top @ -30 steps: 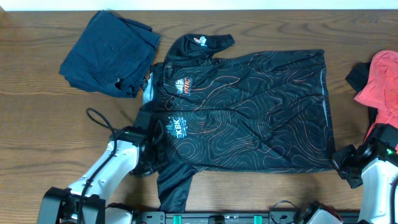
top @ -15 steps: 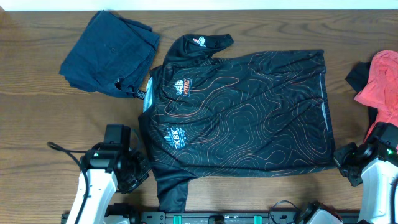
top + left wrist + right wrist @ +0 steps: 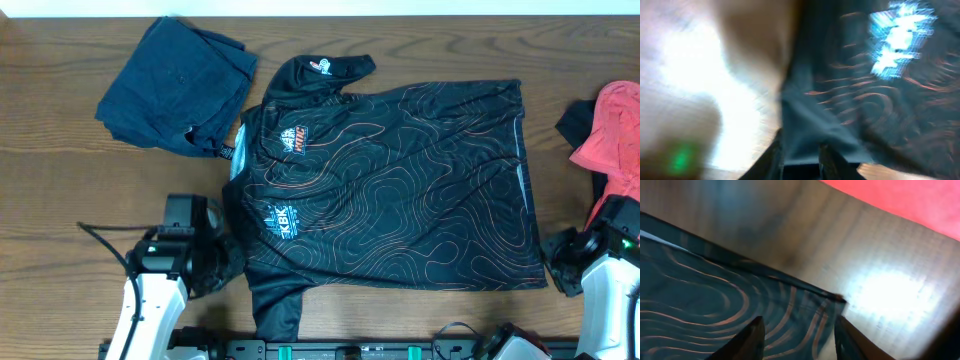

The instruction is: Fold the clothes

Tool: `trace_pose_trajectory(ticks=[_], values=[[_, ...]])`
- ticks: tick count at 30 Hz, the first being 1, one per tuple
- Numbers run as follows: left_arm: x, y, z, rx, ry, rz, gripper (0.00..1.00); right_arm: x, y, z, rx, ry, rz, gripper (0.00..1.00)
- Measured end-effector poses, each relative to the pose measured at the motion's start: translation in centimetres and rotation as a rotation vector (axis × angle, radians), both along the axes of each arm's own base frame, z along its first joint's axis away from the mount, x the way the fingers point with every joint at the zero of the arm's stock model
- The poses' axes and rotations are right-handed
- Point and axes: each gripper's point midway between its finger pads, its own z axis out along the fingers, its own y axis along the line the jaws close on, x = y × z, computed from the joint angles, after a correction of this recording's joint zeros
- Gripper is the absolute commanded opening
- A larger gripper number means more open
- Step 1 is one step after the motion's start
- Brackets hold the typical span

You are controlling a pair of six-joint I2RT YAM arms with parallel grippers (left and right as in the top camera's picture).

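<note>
- Black jersey [image 3: 390, 190] is laid out flat in the middle of the desk [image 3: 60, 200], collar end to the left, one sleeve pointing at the near edge.
- Right fingers [image 3: 754, 337] are spread, straddling the jersey's near hem corner.
- Left fingers [image 3: 767, 165] sit at the jersey's edge by that sleeve. They're opening, not pinching the cloth.
- Navy garment [image 3: 180, 85] lies just beside the collar.
</note>
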Motion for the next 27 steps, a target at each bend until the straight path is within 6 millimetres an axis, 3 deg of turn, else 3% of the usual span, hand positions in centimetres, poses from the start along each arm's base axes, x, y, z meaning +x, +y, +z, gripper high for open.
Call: trace_pose_trajectory(ticks=[3,5,7,8,10,13,14,16,20,22,27], values=[[2.1,-0.5,1.8,-0.012,-0.108,-0.076,0.3,2.5,0.1,0.7,0.02,-0.115,0.042,0.34],[3.6,-0.7,2.9,-0.012,-0.183,-0.116,0.3,6.0,0.2,2.3,0.024,-0.276,0.124,0.34],[5.1,-0.9,3.9,-0.009,-0.261,-0.152,0.3,8.9,0.7,4.4,0.031,-0.418,0.226,0.24],[5.8,-1.1,4.4,-0.009,-0.3,-0.173,0.3,9.9,1.1,5.1,0.033,-0.461,0.269,0.19],[7.0,-1.8,5.2,-0.016,-0.374,-0.22,0.3,11.0,2.3,5.8,0.049,-0.502,0.337,0.18],[8.5,-3.1,5.9,-0.027,-0.456,-0.295,0.3,12.1,3.9,5.0,0.079,-0.494,0.408,0.19],[8.7,-3.5,5.9,-0.03,-0.47,-0.315,0.3,12.7,4.5,4.2,0.095,-0.483,0.429,0.23],[8.9,-4.2,5.7,-0.036,-0.474,-0.346,0.3,13.8,5.2,2.8,0.11,-0.468,0.464,0.41],[8.7,-5.3,5.0,-0.043,-0.454,-0.4,0.3,16.7,5.1,0.6,0.093,-0.498,0.504,0.57],[8.5,-5.8,4.8,-0.049,-0.447,-0.424,0.3,18.2,4.8,0.0,0.073,-0.535,0.526,0.58],[7.9,-7.3,4.9,-0.054,-0.465,-0.52,0.3,18.6,4.6,-1.9,0.089,-0.51,0.539,0.58]])
